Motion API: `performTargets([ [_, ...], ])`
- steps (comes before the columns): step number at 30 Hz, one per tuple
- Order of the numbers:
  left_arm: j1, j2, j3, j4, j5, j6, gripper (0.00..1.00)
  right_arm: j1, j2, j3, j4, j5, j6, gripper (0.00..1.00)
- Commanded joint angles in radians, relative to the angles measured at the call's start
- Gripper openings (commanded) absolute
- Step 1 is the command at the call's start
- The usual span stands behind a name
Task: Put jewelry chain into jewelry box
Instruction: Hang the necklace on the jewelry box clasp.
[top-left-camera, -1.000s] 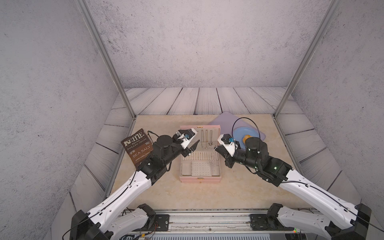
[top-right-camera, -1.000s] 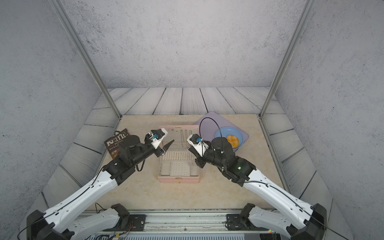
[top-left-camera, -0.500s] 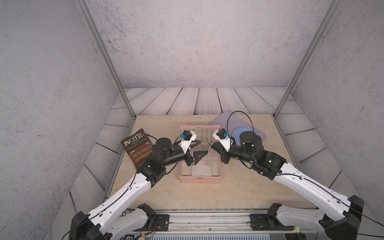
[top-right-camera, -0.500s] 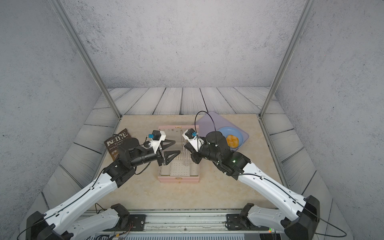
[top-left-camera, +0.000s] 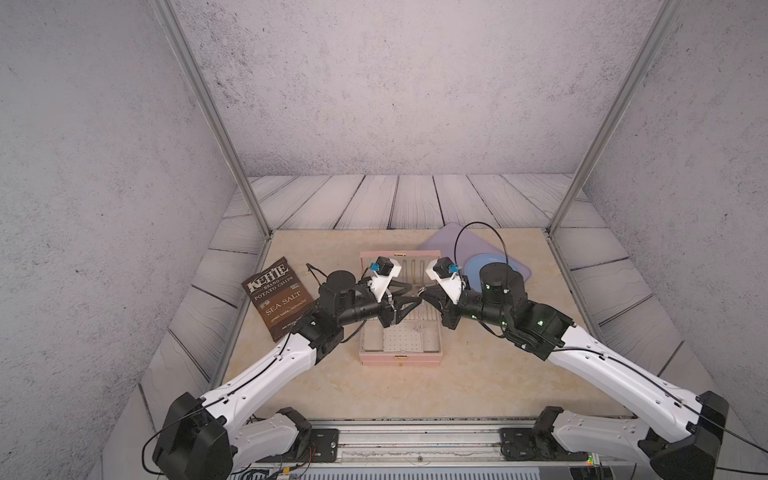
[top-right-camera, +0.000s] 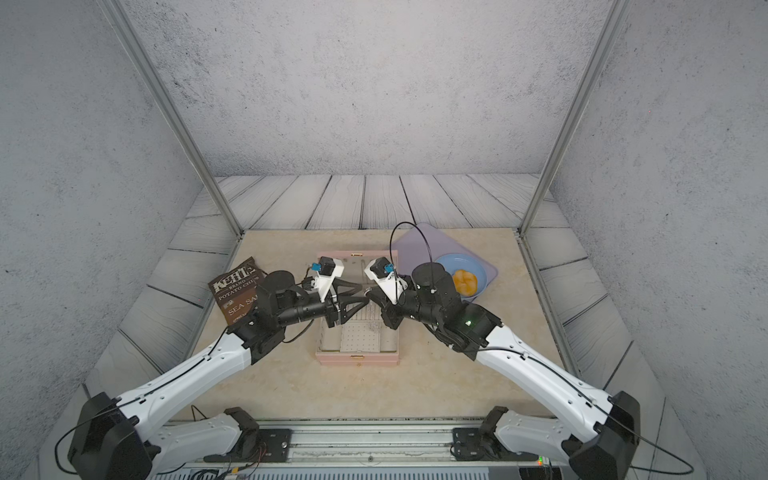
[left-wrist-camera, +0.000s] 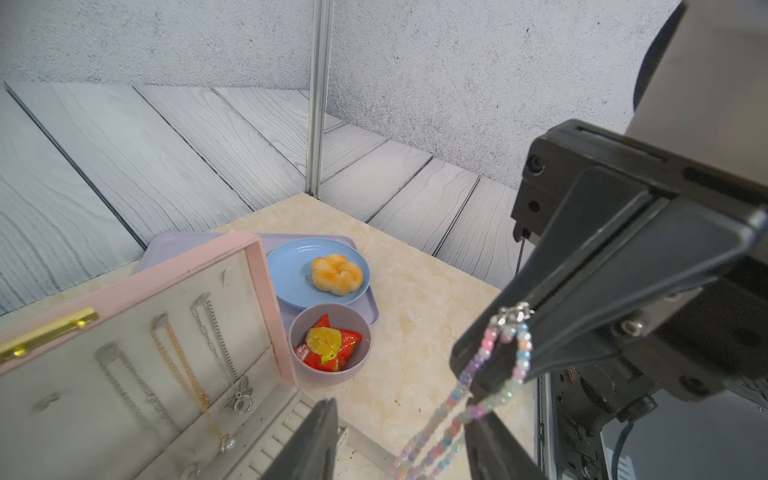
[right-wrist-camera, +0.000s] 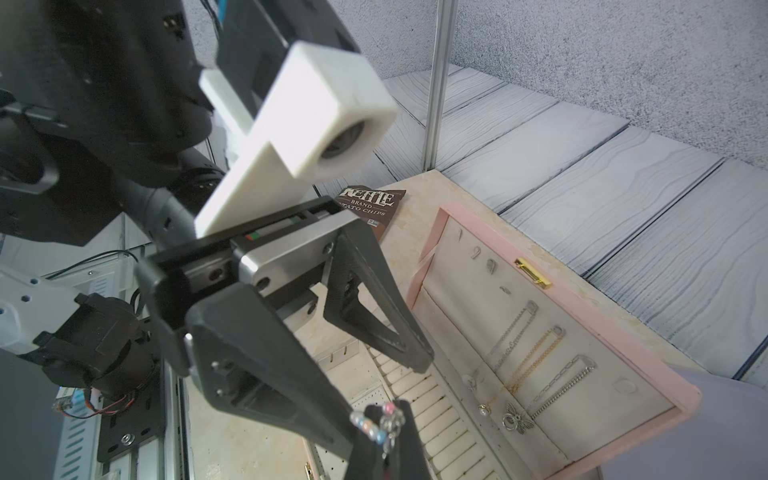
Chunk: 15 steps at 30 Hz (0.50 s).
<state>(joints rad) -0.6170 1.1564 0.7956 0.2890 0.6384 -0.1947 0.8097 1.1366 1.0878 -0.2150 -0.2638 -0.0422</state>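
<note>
Pastel jewelry chain (left-wrist-camera: 522, 355), apparently clamped in right hand (left-wrist-camera: 473, 368)

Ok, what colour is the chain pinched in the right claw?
The chain: pastel pink, blue and lilac beads, silver clasp; clearest in the left wrist view.

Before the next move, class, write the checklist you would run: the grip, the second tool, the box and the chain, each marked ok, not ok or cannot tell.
1. Right tool shut on the jewelry chain at its clasp end: ok.
2. Left tool with jaws apart and the chain hanging in the gap: ok.
3. Jewelry box open: ok.
4. Both tools above the box: ok.
5. Chain's lower end free of snags: cannot tell, as it runs out of the wrist view.
</note>
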Motion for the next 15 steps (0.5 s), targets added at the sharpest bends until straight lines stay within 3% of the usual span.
performTargets([
  [1,0.003,0.02,-0.002,0.064,0.021,-0.024,0.5,0.005,-0.027,0.017,0.0,-0.02,0.011,0.0],
  [15,0.003,0.088,-0.044,0.132,0.037,-0.042,0.33,0.004,-0.029,0.023,-0.001,-0.018,0.008,0.0],
])
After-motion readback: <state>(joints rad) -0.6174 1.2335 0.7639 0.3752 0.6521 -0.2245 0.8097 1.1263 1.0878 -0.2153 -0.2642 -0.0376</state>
